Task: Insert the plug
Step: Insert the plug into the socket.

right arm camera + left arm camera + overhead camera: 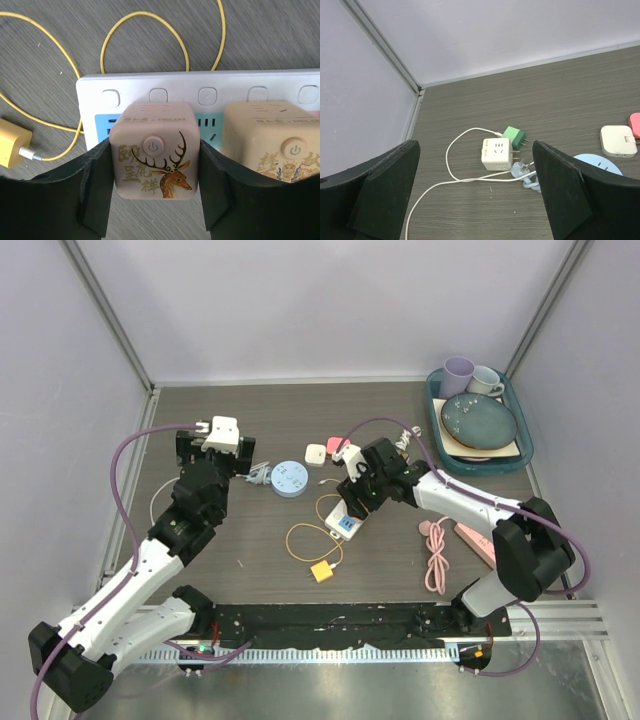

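Right fingers [95, 195] pinch the deer-printed plug [155, 150], hiding sockets on the power strip [200, 82].

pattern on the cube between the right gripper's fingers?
The cube is pale pinkish beige with a brown-gold deer print; clearest in the right wrist view.

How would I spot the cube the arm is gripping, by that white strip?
Find the long white power strip in the middle of the table. Two pale cubes sit against it. The right tool clamps the deer cube, pinker than the neighbour cube and printed with an antlered deer.
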### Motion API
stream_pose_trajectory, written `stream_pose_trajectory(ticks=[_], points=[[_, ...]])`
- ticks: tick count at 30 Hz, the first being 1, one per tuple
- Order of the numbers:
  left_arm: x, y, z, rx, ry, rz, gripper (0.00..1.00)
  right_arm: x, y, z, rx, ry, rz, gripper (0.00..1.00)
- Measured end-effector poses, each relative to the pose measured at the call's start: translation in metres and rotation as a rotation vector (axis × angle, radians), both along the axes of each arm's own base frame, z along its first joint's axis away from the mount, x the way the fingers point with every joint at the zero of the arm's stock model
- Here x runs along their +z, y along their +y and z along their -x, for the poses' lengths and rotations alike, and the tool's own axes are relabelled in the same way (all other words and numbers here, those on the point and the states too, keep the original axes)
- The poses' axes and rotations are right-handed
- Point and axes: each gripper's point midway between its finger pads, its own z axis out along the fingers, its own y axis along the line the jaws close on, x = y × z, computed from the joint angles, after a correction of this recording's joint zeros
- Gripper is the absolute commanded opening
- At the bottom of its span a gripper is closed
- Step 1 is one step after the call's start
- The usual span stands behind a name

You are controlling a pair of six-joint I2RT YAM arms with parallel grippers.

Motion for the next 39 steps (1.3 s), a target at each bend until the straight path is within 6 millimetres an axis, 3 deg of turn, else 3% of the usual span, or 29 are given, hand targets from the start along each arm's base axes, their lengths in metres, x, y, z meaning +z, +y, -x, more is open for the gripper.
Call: stream_pose_trajectory(ticks=[23,26,27,30,33,39], points=[[-0.002,-0.002,0.0,-0.01,0.004,-0.002,1.0,-0.005,0.002,-0.003,-0.009,-0.022,-0.008,0.01],[-0.003,-0.002,0.0,-0.01,0.005,-0.003,1.0,-0.004,0.001,-0.003,-0.011,-0.027,-0.003,0.12],[-0.003,-0.002,0.0,-0.01,0.005,-0.003,1.0,-0.003,0.001,-0.003,-0.012,-0.027,0.0,0.27],[-0.003,-0.002,0.0,-0.01,0.005,-0.003,1.0,-0.002,0.001,-0.002,-0.012,-0.023,0.007,0.53],[-0.003,-0.002,0.0,-0.01,0.005,-0.003,1.0,-0.001,-0.002,0.0,-0.02,-0.009,0.023,0.69],[-0.003,-0.002,0.0,-0.01,0.005,-0.002,1.0,0.005,-0.013,0.005,-0.091,0.037,0.051,0.84]])
